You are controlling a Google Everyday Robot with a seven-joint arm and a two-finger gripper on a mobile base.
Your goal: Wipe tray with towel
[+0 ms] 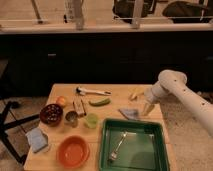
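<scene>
The tray (106, 145) sits at the near right corner of the surface (115, 96), its rim close to both edges, nearer the camera than the end effector (147, 109) and slightly left of it. A fork (117, 147) lies inside it; the rest of its floor is bare. Farther left, an orange bowl (73, 151) with a bare bottom stands by the near edge. A light-blue pad (38, 140) lies at the left edge. The end effector hangs by the surface's right edge, just behind the tray's far right corner, its fingers apart. The towel (129, 113) lies crumpled just to its left, outside the tray's far rim. Open wood runs behind the towel to a banana (136, 93).
</scene>
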